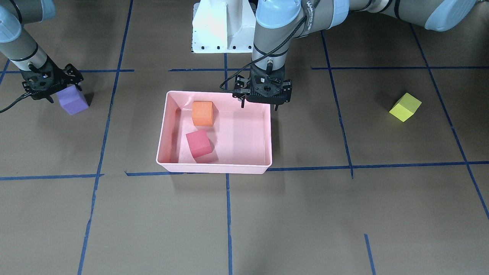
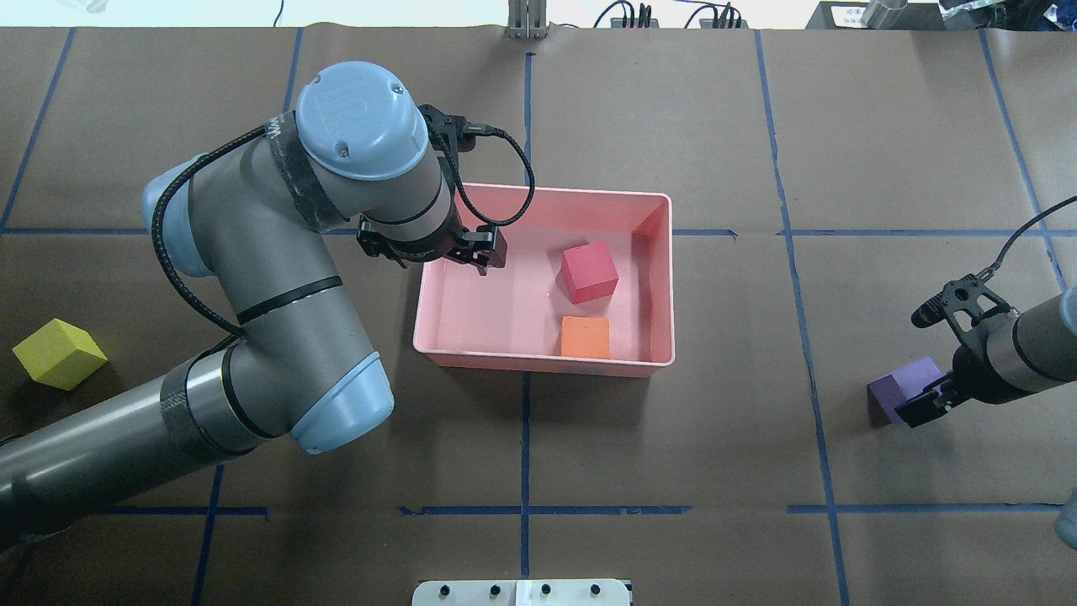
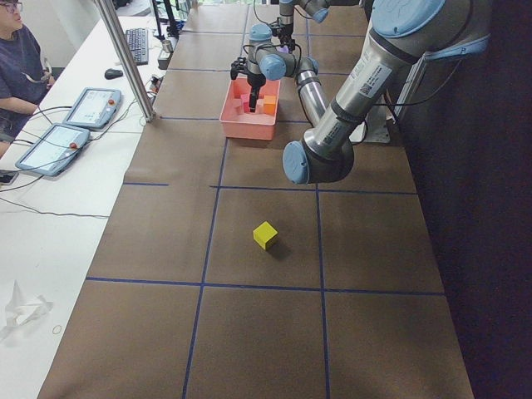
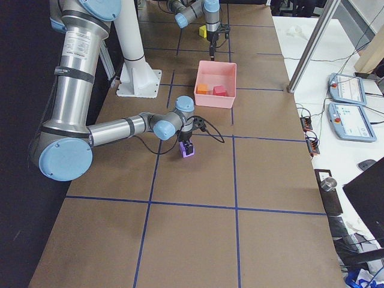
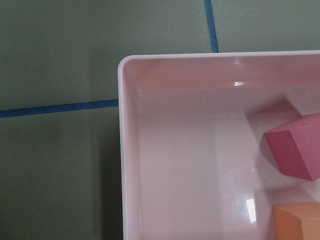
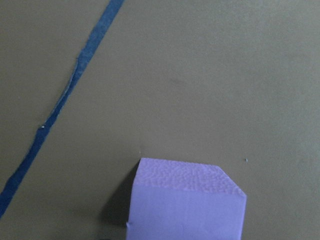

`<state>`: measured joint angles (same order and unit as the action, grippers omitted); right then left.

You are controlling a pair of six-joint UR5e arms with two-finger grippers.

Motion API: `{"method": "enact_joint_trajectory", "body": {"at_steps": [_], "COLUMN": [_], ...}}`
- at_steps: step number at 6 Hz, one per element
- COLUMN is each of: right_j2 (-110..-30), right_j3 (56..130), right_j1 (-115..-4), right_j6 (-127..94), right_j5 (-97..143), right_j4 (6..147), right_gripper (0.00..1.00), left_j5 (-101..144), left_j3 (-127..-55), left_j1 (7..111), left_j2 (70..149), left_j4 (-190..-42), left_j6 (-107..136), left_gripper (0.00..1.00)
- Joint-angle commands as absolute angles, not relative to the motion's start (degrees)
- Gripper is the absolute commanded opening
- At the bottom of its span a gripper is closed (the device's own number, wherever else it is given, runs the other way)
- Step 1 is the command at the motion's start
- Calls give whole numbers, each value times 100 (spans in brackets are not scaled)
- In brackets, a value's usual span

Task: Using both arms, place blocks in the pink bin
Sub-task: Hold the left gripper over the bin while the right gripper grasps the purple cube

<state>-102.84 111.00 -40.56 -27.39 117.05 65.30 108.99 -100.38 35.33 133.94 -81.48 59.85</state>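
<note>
In the middle of the front-facing view, the pink bin (image 1: pixel 217 167) stands on the worktop (image 1: pixel 305 214) and holds two of the four blocks. The orange block (image 1: pixel 202 113) lies near its upper wall, and the red-pink block (image 1: pixel 198 143) lies just below it, a little turned. So I judge the task to be about half done.

Two blocks are outside the bin. The yellow-green block (image 1: pixel 405 107) sits alone at the right of the frame, well apart from the bin and from both arms. The purple block (image 1: pixel 73 101) sits at the upper left of the frame.

The left pincer (image 1: pixel 259 106) hovers over the upper right corner of the bin with its fingers apart and nothing between them. The right pincer (image 1: pixel 57 95) is low at the purple block, touching it or just beside it. Its fingers are open and do not press the block, which seems to rest on the worktop.

What is left, as I judge it, is to bring the purple block to the bin and to fetch the yellow-green one — probably with the left arm, as it lies on that side.
</note>
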Motion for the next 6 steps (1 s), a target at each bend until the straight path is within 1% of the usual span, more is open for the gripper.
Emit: {"method": "enact_joint_trajectory", "body": {"at_steps": [1,2,3,4,5,6], "right_j2": [-10222,-10213,-10213,-10152,-9864,-9513], "right_j3": [10978,10934,10968,11125,11284,11285], "right_j1": [-3947,-3929,-3946,-3946,-4068,-4217], "right_j6": [-2768,-2786,-2804,-3152,-3721,-4292], "right_j5": [11698,11690,11716,11751,11803,11960], "right_j4": [6530,6530,6530,6539,6609,6644], "right_gripper": [94,64,27,20,18,18], "left_j5": [10898,10898,10907,10933,10960,10977], "left_j3": [-10037,-10046,-10055,-10072,-10325,-10492], "left_j1": [3533,3533,3533,3542,3568,3777], "left_j2": [13395,13395,13395,13377,12942,12555], "left_j4": [-8147,-8147,-8147,-8147,-8139,-8139], "left_j6": [5985,5985,5985,5898,5036,4140], "left_gripper": [100,100,100,100,100,100]}}
